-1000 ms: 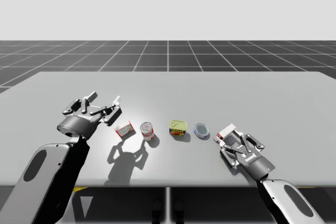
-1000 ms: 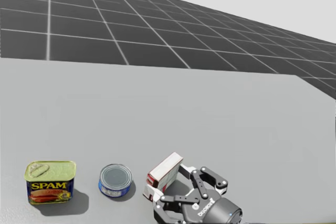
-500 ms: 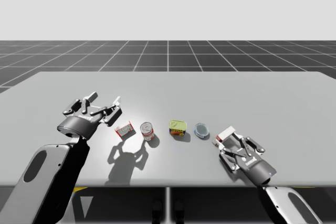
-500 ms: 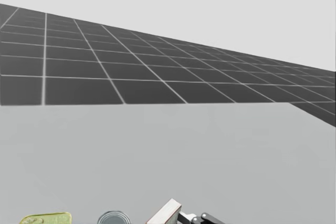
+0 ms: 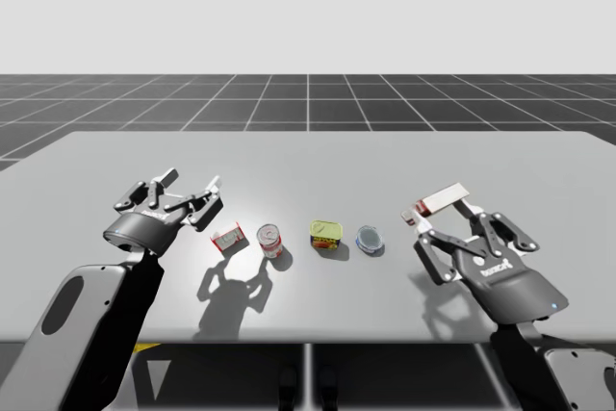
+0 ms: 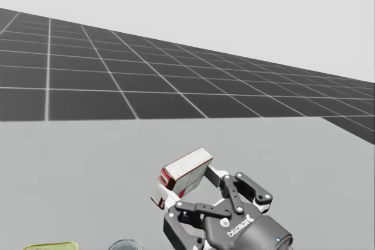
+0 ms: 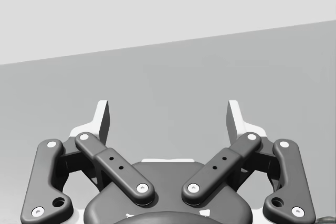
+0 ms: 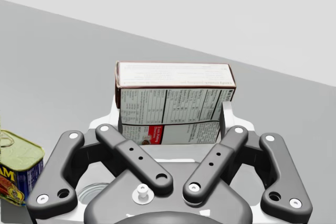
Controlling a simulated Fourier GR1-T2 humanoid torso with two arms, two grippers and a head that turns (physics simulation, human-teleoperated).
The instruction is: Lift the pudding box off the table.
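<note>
1. The left gripper [image 5: 192,183] is seen at the left of the table [image 5: 308,156], held above the surface, with its shadow cast nearer the front edge. In the left wrist view its fingers [image 7: 102,119] are spread wide and nothing is caught between them.
2. Just to its right a small red-and-white box [image 5: 228,237] is set on the table, and a red round can [image 5: 269,238] is stood upright just beside that box.
3. Near the middle a yellow-green rectangular can [image 5: 325,234] is placed, with a flat blue round can [image 5: 370,239] near it on the right, the two apart.
4. The pudding box [image 5: 441,201] is found right of the blue can, held clear of the table and tilted.
5. The right gripper [image 5: 445,220] is clamped on the pudding box. In the right wrist view both fingers [image 8: 227,116] are pressed against the box's two opposite sides, and its printed face is turned towards the camera.
</note>
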